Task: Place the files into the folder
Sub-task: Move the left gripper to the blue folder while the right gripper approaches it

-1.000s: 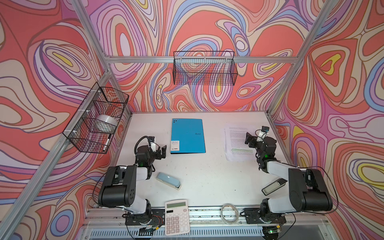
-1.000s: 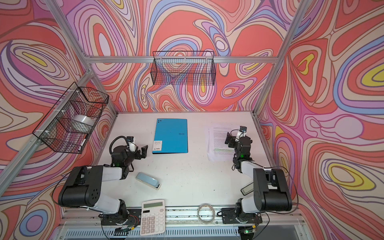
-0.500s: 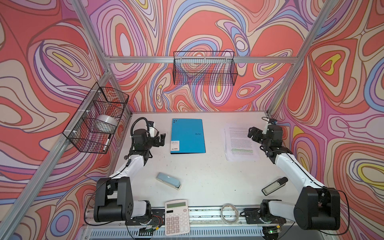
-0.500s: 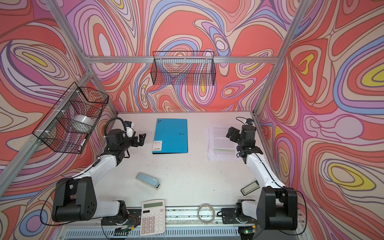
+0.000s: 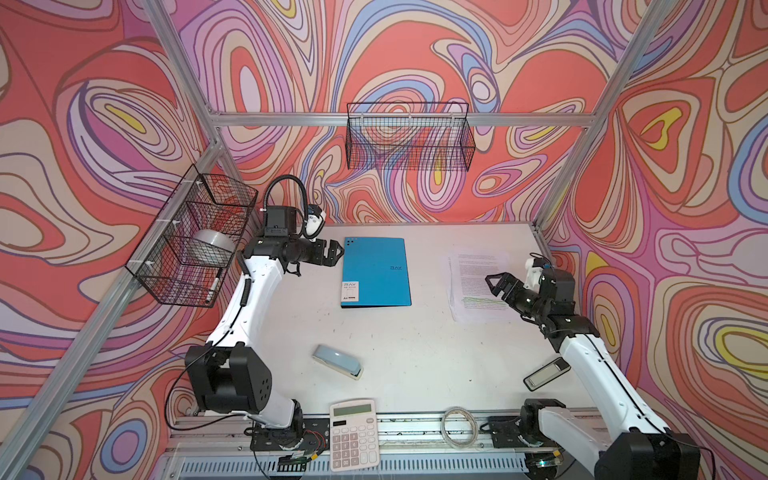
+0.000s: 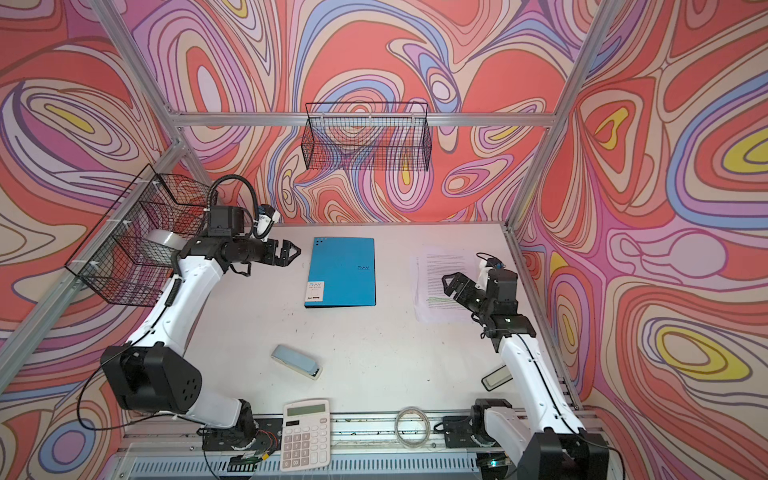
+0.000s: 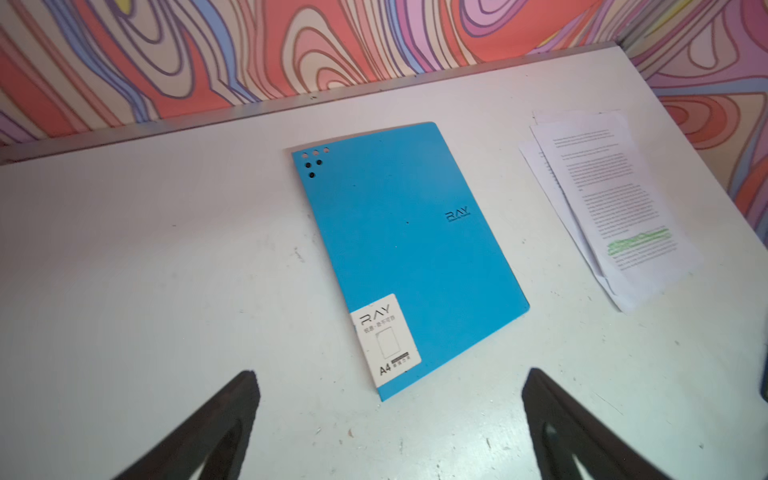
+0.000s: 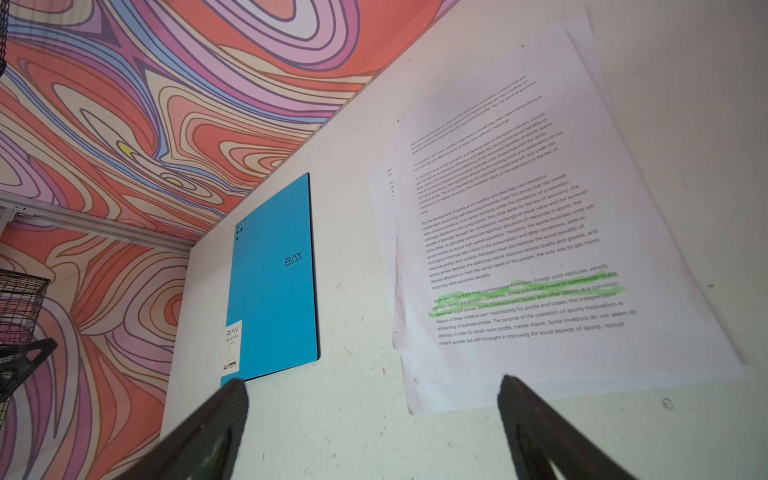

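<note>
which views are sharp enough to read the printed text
Right wrist view: text on the white printed paper sheets reads near the green highlight, softer beyond; right gripper blurred. Left wrist view: bright blue folder lettering legible, sheet text unreadable. Both top views: text too small.

I read the folder as matt blue plastic; the files are white paper. The table is matt white, scuffed; the basket at twelve o'clock is black wire.

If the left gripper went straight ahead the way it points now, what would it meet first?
Probably the blue folder: the open left gripper points at its nearest edge, though its height is unclear.
</note>
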### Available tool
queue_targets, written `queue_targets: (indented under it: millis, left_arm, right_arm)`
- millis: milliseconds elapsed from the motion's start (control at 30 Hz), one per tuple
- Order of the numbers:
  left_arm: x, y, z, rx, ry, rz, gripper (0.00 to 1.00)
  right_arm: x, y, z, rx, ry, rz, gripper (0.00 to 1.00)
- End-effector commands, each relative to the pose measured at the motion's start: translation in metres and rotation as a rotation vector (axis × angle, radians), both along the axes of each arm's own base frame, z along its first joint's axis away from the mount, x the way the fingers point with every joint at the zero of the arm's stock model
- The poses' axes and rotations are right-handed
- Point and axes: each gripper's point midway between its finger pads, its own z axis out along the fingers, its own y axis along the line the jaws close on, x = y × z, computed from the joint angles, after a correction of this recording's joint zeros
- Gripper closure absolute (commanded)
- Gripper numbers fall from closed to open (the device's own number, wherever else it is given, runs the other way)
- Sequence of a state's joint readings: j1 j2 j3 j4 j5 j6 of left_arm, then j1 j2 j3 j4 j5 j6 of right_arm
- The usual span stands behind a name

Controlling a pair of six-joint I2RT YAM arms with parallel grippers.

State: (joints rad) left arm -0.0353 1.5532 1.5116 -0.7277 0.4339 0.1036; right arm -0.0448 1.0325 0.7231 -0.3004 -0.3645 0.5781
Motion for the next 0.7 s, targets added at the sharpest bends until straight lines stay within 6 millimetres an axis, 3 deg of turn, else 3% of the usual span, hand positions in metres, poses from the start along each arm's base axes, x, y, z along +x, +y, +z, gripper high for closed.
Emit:
queue_targets:
  millis: [0, 100, 233, 333, 500, 667]
  left_arm:
    - [-0.032, -0.004, -0.050, -0.033, 0.255, 0.012, 0.00]
    - [-0.016, 0.004, -0.052, -0.005, 0.173, 0.067, 0.00]
    - [-0.007, 0.005, -0.054, 0.015, 0.176, 0.098, 0.00]
    - [-0.002, 0.005, -0.063, 0.040, 0.218, 0.127, 0.00]
    - [0.010, 0.004, -0.071, 0.047, 0.256, 0.183, 0.00]
    - [0.028, -0.011, -0.075, 0.030, 0.240, 0.170, 0.00]
  right_arm:
    - [0.000, 0.011, -0.025, 0.039, 0.132, 0.054, 0.07]
    - [0.009, 0.021, -0.036, 0.077, 0.193, 0.101, 0.16]
    - [0.006, 0.032, -0.043, 0.034, 0.236, 0.139, 0.17]
    - [0.006, 0.045, -0.039, -0.035, 0.219, 0.159, 0.17]
    - [0.018, 0.083, -0.027, -0.080, 0.169, 0.203, 0.16]
    - [0.023, 0.114, -0.025, -0.105, 0.142, 0.262, 0.16]
